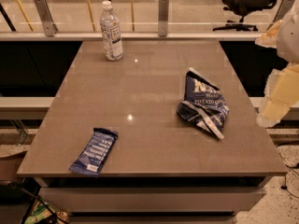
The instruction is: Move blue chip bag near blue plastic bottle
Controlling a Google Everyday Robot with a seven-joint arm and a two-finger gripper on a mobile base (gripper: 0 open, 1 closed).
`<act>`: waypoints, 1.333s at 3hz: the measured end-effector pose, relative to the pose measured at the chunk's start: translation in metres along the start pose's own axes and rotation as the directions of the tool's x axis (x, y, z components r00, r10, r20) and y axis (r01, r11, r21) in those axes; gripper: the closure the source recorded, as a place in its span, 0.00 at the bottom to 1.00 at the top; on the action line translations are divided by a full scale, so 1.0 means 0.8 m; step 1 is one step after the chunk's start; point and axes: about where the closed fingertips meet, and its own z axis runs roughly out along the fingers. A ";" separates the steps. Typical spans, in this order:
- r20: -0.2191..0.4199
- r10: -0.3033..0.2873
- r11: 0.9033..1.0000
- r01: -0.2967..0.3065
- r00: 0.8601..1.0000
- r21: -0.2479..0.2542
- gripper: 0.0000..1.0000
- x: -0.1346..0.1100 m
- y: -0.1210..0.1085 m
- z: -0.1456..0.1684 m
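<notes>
The blue chip bag (pixel 203 103) is a puffy, wrinkled navy foil bag with white lettering. It lies on the right half of the grey table (pixel 140 92). The blue plastic bottle (pixel 111 31) is clear with a white cap and a white-and-blue label. It stands upright at the table's far left. The bag and bottle are far apart. My arm with the gripper (pixel 267 119) hangs at the right edge of the view, beyond the table's right side, to the right of the bag and not touching it.
A flat, narrow blue bar wrapper (pixel 94 151) lies near the table's front left edge. A glass railing with metal posts (pixel 163 15) runs behind the table. An office chair (pixel 246 3) stands beyond it at the far right.
</notes>
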 end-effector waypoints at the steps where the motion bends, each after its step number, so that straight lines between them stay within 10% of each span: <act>1: 0.000 0.000 1.000 0.000 1.000 0.000 0.00 0.000 0.000 0.000; 2: 0.003 -0.086 0.996 0.086 0.996 0.026 0.00 -0.003 -0.004 -0.013; 3: -0.003 -0.258 0.963 0.258 0.966 0.075 0.00 -0.011 -0.004 -0.030; 4: -0.022 -0.446 0.893 0.447 0.895 0.060 0.00 -0.015 -0.007 -0.035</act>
